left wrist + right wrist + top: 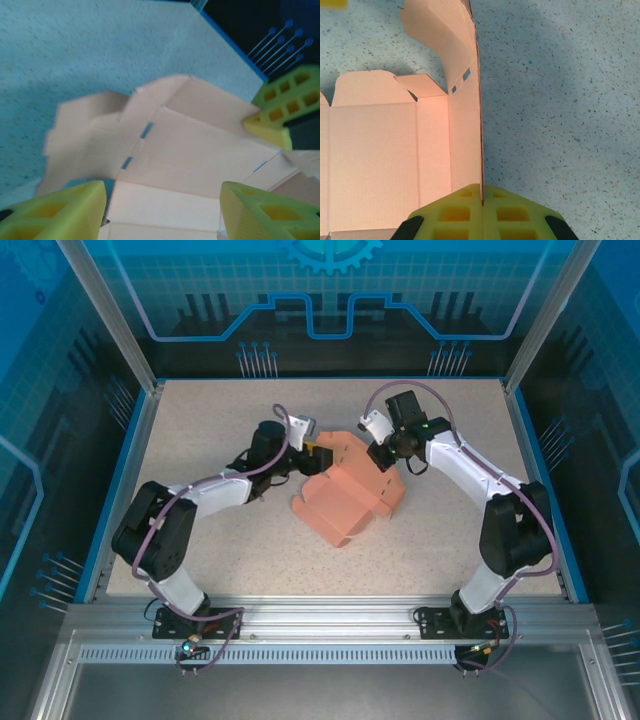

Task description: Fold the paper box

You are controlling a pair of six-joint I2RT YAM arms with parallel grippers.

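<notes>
At mid-counter (200, 420), between the two arms, we have the paper box (345, 495): opened out, partly folded, lying skewed to the counter's edges. The right pincer (481, 190) is clamped tight on the top edge of one side wall, which stands upright off the base panel. From the right wrist, that wall runs straight away from the fingertips, with two small slots along its fold and a rounded flap at the far end. The left pincer (162, 185) sits at the box's far-left corner, jaws well apart, gripping nothing. From the left wrist, the card lies straight ahead and below it. So the box is right of the left pincer and left of the right one, with both about equally near. Our read: the right one anchors the wall and the left one is free for the next fold. The risk is dragging the card sideways.
</notes>
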